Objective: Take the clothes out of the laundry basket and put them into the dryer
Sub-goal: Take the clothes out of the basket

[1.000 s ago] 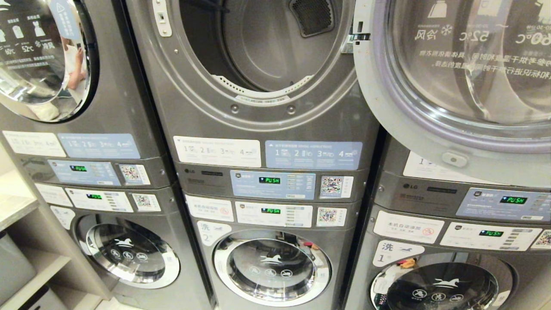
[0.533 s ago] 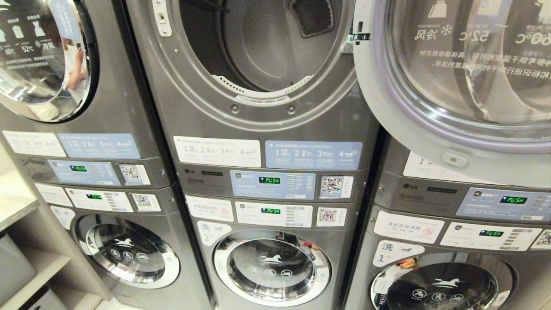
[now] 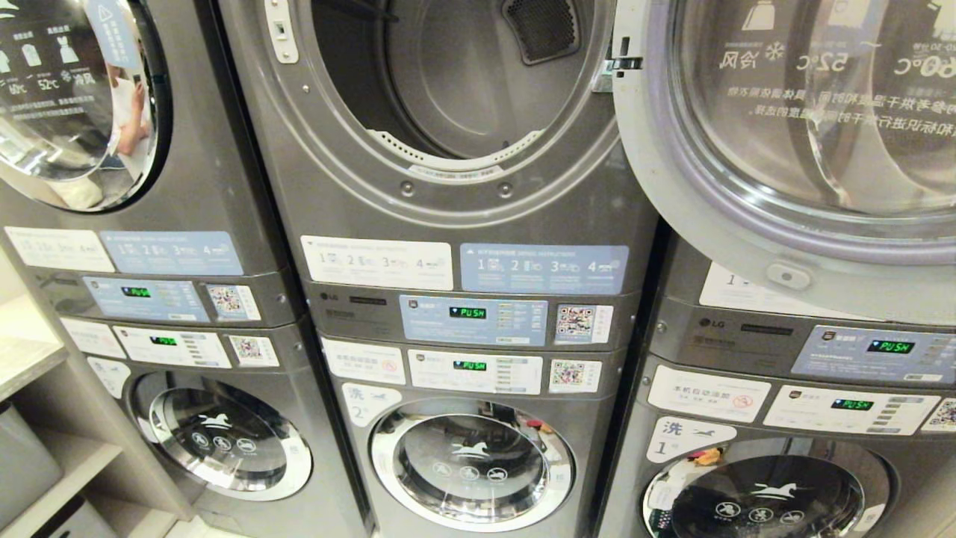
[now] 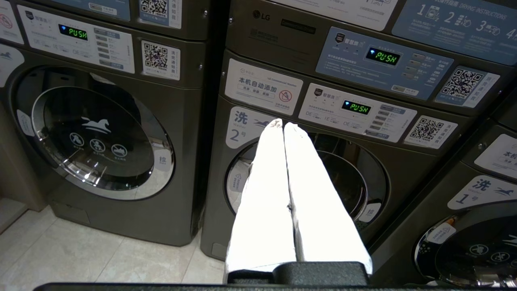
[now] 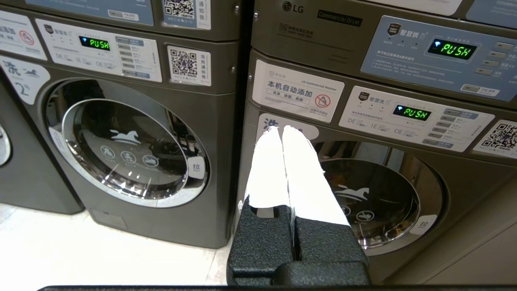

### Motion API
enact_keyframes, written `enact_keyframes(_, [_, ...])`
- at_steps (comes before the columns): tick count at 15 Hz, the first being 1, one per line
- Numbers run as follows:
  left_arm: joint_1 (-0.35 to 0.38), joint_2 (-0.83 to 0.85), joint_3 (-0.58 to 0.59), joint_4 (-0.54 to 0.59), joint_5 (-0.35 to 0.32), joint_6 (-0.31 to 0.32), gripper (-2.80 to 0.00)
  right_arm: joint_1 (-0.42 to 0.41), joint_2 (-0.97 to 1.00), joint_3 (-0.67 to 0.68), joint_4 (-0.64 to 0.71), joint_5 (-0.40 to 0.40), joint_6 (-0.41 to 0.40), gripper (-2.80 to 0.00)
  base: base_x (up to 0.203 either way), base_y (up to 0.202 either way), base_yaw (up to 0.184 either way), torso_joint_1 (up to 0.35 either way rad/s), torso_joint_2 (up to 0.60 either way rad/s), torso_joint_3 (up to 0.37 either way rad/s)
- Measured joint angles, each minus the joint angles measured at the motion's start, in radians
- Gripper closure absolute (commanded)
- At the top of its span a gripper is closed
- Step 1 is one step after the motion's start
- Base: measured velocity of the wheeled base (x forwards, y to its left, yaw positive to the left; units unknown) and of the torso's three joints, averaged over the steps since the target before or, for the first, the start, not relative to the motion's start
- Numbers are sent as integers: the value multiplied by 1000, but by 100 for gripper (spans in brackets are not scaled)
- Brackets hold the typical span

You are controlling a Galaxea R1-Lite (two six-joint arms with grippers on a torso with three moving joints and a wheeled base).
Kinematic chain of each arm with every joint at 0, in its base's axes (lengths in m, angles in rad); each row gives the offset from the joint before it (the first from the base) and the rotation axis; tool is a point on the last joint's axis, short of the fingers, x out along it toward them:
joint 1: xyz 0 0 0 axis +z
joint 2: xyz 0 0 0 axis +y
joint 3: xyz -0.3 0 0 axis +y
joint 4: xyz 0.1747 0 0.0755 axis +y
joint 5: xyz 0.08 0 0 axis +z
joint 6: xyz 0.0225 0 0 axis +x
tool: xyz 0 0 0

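Observation:
The dryer [image 3: 448,97] is the upper machine of the middle grey stack in the head view; its round drum is bare inside and its glass door [image 3: 792,142] hangs swung out to the right. No clothes or laundry basket are in view. Neither arm reaches into the head view. My left gripper [image 4: 282,124] is shut with nothing in it, its white fingers pressed together in front of washer number 2 [image 4: 307,178]. My right gripper [image 5: 281,128] is also shut and holds nothing, hanging before washer number 1 [image 5: 379,194].
Three grey washer-dryer stacks stand side by side; the left stack [image 3: 142,261] and right stack [image 3: 806,388] flank the middle one. The open dryer door juts out over the right stack. A shelf unit [image 3: 37,418] stands at far left. Pale floor tiles [image 5: 80,250] lie before the machines.

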Motion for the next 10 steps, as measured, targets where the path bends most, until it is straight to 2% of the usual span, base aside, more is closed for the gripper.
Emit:
enact_keyframes(7, [0,0,0,0,1,-1,0,0,0,-3,1,-16,59,0,0,0,0,-54,122,63])
enact_keyframes(10, [0,0,0,0,1,-5,0,0,0,-3,1,-17,56,0,0,0,0,-50,121,61])
